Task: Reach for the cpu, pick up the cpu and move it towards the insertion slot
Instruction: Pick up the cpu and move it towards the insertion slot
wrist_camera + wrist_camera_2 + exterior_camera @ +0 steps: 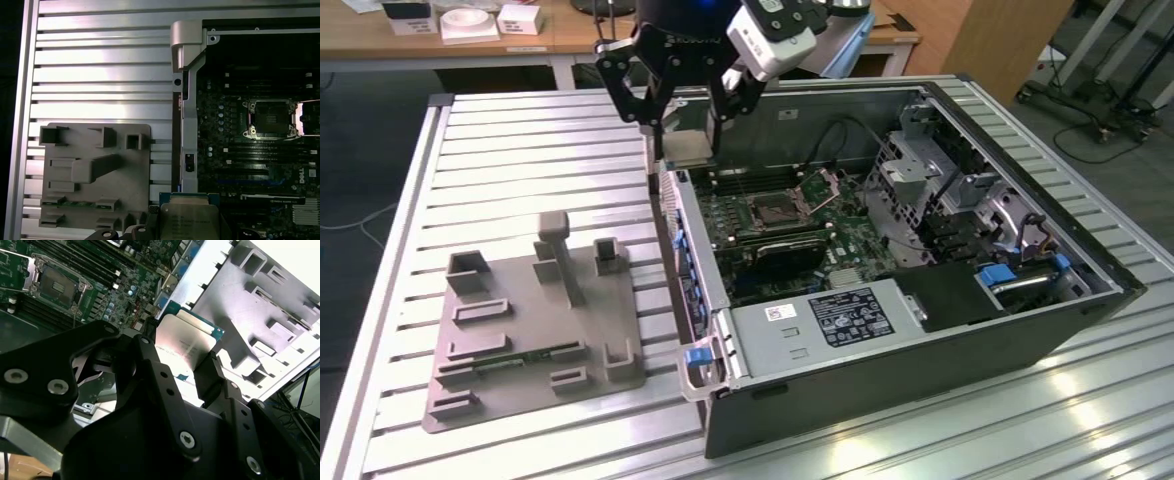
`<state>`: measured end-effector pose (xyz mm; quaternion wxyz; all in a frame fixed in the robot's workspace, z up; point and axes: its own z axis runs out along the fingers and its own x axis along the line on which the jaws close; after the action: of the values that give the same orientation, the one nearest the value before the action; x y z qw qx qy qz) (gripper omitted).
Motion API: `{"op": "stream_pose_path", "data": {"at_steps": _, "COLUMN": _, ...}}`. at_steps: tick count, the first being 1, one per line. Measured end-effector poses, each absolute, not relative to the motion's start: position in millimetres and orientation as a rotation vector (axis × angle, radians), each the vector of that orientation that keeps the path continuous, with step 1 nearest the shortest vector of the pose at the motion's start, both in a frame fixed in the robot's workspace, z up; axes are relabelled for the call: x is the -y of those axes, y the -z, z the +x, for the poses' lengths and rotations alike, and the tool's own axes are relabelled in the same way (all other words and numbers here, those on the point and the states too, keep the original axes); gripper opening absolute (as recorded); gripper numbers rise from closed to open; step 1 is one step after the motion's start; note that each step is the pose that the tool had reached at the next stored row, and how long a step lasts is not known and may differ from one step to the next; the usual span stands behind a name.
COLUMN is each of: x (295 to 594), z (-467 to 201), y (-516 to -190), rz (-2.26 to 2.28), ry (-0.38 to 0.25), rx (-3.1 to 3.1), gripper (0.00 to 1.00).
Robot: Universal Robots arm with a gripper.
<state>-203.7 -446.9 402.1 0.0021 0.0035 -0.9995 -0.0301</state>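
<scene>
The gripper [683, 128] hung above the left wall of the open computer case [1067, 330], its black fingers [630, 95] pinching the cpu [692, 147], which sat flat between them, lifted clear of the slatted metal table [520, 160]. In the second wrist view the cpu [186, 346] showed its silvery top and thin green rim, clamped by a finger on either side, just ahead of the gripper [182, 371] body. The first wrist view showed the same chip [189, 217] at the picture's edge, over the case's wall where it met the table. The insertion slot [770, 208] lay inside the case on the green motherboard [854, 235], its dark centre framed in silver and its hinged plate [829, 186] raised; it stood apart from the held chip, further into the case. The slot [270, 118] also appeared in both wrist views. A grey parts fixture [534, 320] rested on the table at the exterior view's left, well apart from the gripper.
</scene>
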Motion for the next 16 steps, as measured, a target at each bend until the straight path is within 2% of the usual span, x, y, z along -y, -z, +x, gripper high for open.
{"op": "stream_pose_path", "data": {"at_steps": 16, "x": 446.9, "z": -199.3, "y": -402.1, "rz": 0.011, "ry": 0.094, "rx": 3.136, "gripper": 0.54}}
